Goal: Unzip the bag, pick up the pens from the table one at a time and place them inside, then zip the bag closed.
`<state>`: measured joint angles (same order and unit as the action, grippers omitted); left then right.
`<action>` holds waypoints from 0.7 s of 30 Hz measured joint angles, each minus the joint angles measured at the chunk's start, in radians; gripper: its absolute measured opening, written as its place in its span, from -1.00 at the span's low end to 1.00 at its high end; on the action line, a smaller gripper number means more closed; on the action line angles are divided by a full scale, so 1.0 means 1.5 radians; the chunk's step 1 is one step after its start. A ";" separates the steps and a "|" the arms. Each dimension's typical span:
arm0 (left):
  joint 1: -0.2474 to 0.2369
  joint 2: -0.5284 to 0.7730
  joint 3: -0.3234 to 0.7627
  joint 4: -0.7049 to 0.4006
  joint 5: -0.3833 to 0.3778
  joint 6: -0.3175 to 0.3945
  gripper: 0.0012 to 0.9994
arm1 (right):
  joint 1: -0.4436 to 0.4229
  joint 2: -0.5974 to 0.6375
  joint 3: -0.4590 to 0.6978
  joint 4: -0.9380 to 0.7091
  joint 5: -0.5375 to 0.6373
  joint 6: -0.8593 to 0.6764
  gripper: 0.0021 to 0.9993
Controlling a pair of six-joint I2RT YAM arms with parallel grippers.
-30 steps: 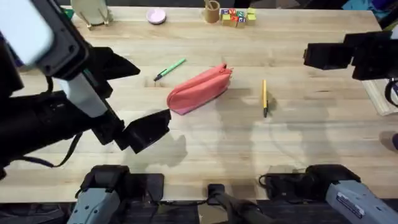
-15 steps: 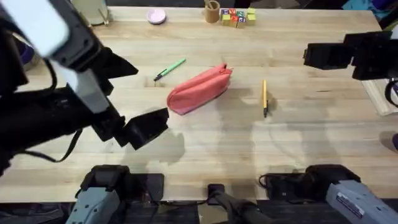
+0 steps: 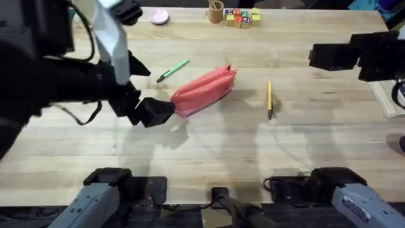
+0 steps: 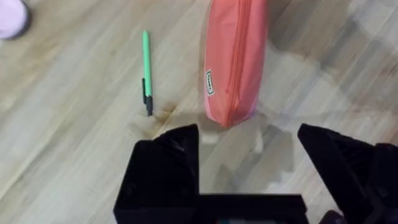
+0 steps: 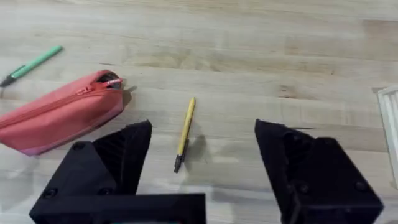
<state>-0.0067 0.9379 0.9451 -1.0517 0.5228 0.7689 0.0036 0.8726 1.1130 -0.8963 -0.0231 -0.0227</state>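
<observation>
Mid-table bag (image 3: pixel 204 90) lies diagonal, zipper end far-right; left pincer (image 3: pixel 154 111) open at near-left end.

Illumination is bright, even and diffuse, from overhead. The tabletop (image 3: pixel 253 145) carries soft, faint shadows near the bag (image 3: pixel 202 92), with mild glare in the left wrist view. The left arm (image 3: pixel 57 76), close under the overhead camera, renders dark and blurred. The pens remain sharp.
</observation>
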 joint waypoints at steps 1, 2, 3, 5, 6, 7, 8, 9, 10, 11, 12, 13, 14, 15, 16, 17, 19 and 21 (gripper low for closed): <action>0.000 0.015 0.000 0.002 0.000 0.002 0.99 | 0.000 0.000 0.000 0.000 0.000 0.000 0.99; 0.000 0.033 0.000 0.004 0.000 0.005 0.99 | 0.000 0.000 0.000 0.000 0.000 0.000 0.99; 0.000 0.049 0.000 0.007 0.000 0.010 0.99 | 0.000 0.000 0.000 0.000 0.000 0.000 0.99; 0.000 0.081 0.000 0.016 0.003 0.021 0.99 | 0.000 0.000 0.000 0.000 0.000 0.000 0.99; 0.000 0.098 0.000 0.023 0.005 0.027 0.99 | 0.000 0.000 0.000 0.000 0.000 0.000 0.99; 0.000 0.112 0.000 0.029 0.007 0.032 0.99 | 0.000 0.000 0.000 0.000 0.000 0.000 0.99; 0.000 0.128 0.000 0.035 0.009 0.036 0.99 | 0.000 0.000 0.000 0.000 0.000 0.000 0.99; 0.000 0.144 0.000 0.038 0.011 0.039 0.99 | 0.000 0.000 0.000 0.000 0.000 0.000 0.99; 0.000 0.160 0.000 0.042 0.015 0.043 0.99 | 0.000 0.000 0.000 0.000 0.000 0.000 0.99; 0.000 0.175 0.000 0.046 0.020 0.047 0.99 | 0.000 0.000 0.000 0.000 0.000 0.000 0.99; 0.000 0.188 0.000 0.049 0.024 0.051 0.99 | 0.000 0.000 0.000 0.000 0.000 0.000 0.99; 0.000 0.203 0.000 0.052 0.029 0.057 0.99 | 0.000 0.000 0.000 0.001 0.000 0.000 0.99; 0.000 0.217 0.000 0.056 0.034 0.061 0.99 | 0.000 0.000 0.000 0.001 0.000 0.000 0.99; 0.000 0.231 0.000 0.060 0.039 0.064 0.99 | 0.000 0.000 0.000 0.001 0.000 0.000 0.99; 0.000 0.244 0.000 0.064 0.043 0.066 0.99 | 0.000 0.000 0.000 0.001 0.000 0.000 0.99; 0.000 0.257 0.000 0.069 0.047 0.069 0.99 | 0.000 0.000 0.000 0.001 0.000 0.000 0.99; 0.000 0.279 0.000 0.077 0.055 0.072 0.99 | 0.000 0.000 0.000 0.001 0.000 0.000 0.99; 0.000 0.306 0.000 0.092 0.066 0.076 0.99 | 0.000 0.000 0.000 0.001 0.000 0.000 0.99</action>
<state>-0.0071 1.3971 0.9451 -0.9131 0.6220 0.8822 0.0036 0.8726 1.1130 -0.8951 -0.0231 -0.0227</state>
